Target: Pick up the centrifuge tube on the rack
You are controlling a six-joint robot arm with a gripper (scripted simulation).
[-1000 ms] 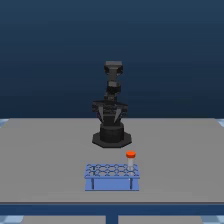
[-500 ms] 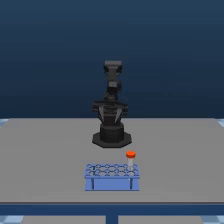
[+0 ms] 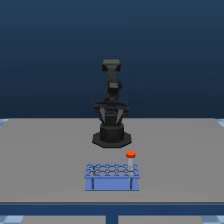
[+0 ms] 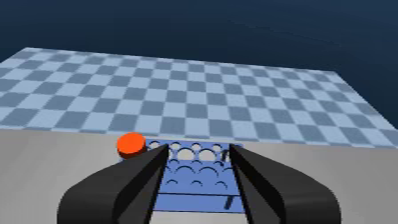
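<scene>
In the exterior view the rack (image 3: 112, 176) sits nearest on the grey surface (image 3: 45, 160), and the centrifuge tube (image 3: 130, 159) stands upright in a far corner hole toward the exterior view's right, its orange cap on top. Behind it rises the arm, folded over its base (image 3: 112, 136). The wrist view shows the pincer (image 4: 197, 165) released, empty, its fingers (image 4: 147, 172) framing the rack's holes, with the tube's cap just outside one finger, not between them. No writing or brand is readable.

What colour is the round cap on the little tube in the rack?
Orange-red. The centrifuge tube's round cap shows best in the wrist view, beside the light-blue rack.
</scene>
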